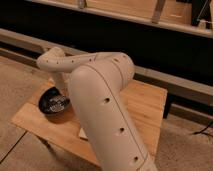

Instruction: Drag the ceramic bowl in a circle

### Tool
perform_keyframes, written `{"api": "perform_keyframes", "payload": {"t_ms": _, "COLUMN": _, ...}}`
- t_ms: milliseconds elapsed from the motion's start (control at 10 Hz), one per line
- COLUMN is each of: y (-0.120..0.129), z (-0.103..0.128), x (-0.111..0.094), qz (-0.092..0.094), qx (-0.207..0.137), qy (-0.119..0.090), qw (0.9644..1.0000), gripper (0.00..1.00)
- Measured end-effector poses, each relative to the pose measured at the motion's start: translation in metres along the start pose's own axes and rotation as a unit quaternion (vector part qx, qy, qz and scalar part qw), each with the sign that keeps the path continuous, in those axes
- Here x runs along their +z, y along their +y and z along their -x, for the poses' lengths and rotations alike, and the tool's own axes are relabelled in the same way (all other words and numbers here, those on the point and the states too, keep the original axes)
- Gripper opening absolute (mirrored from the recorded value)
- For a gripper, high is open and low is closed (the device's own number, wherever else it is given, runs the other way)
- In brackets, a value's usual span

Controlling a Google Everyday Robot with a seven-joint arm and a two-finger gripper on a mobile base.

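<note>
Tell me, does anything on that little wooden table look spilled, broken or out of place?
Nothing spilled or broken. The ceramic bowl is held above the table's left part, perhaps slightly tipped, with the gripper at its right rim. The arm hides much of the tabletop.

The black bowl (53, 102) is held above the left of the wooden surface (146, 107). The claw (63, 91) hangs at its right rim, half hidden behind the bulky white arm (102, 107).
</note>
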Motion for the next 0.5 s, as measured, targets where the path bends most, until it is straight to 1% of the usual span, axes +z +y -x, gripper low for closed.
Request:
{"api": "perform_keyframes", "payload": {"t_ms": 200, "y": -0.028, "z": 0.0, "x": -0.001, "qz": -0.007, "qx": 0.03, "qy": 0.002, "qw": 0.9995, "gripper": 0.0}}
{"api": "perform_keyframes", "payload": {"t_ms": 300, "y": -0.038, "z": -0.005, "x": -0.001, "qz": -0.007, "qx": 0.041, "qy": 0.004, "qw": 0.9991, "gripper": 0.0}}
{"api": "perform_keyframes", "payload": {"t_ms": 500, "y": -0.04, "z": -0.018, "x": 0.001, "qz": -0.005, "qx": 0.043, "qy": 0.008, "qw": 0.999, "gripper": 0.0}}
